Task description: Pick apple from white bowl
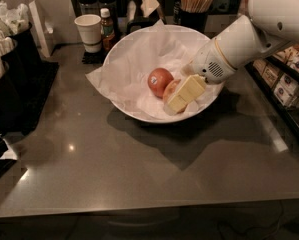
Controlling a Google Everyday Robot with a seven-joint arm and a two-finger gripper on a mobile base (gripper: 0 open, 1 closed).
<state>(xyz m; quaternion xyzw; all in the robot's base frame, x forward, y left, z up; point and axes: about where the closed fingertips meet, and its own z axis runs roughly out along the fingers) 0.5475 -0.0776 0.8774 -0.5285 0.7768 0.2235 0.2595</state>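
Where labels show, we read no text: sticker on red apple and bottle label too small to tell. We locate apple inside white bowl, on crumpled paper, just right of red apple. Gripper sits in bowl, directly over apple, covering most of it. Grip state: open.

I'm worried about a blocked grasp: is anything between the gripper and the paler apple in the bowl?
Nothing visible. The gripper is down inside the white bowl, right over the apple and partly hiding it. The redder apple lies beside it, toward the picture's left, not between them.
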